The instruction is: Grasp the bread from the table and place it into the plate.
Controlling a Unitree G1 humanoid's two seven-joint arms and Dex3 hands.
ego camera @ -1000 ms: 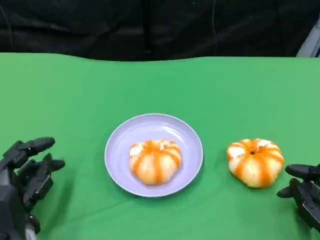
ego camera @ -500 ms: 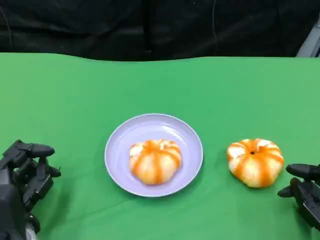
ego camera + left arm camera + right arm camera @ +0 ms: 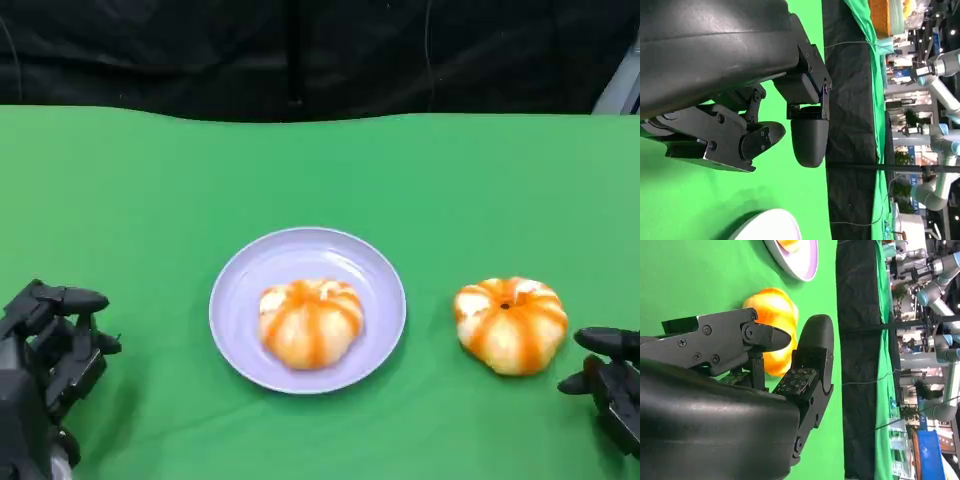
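Green cloth covers the surface (image 3: 150, 200) from edge to edge, with black drapery behind it along the top of the head view. Near the middle of that frame sits my lavender plate (image 3: 244, 278), round and shallow, and inside it, slightly toward the lower part of the dish, lies one bread (image 3: 311, 322), a pumpkin-shaped bun, pale with orange stripes. A second bread (image 3: 511, 324) of the same kind rests on the bare cloth at the centre right of the frame, apart from the plate's rim.

My right hand (image 3: 606, 385) sits at the lower right corner, just beside that second bun, its dark fingers apart and holding nothing; in the right wrist view the orange bun shows between and beyond the fingers. My left hand (image 3: 48, 350) is at the lower left, well apart from the plate, fingers nearly closed with nothing in them. In the left wrist view a pale edge of the plate peeks in at the bottom.
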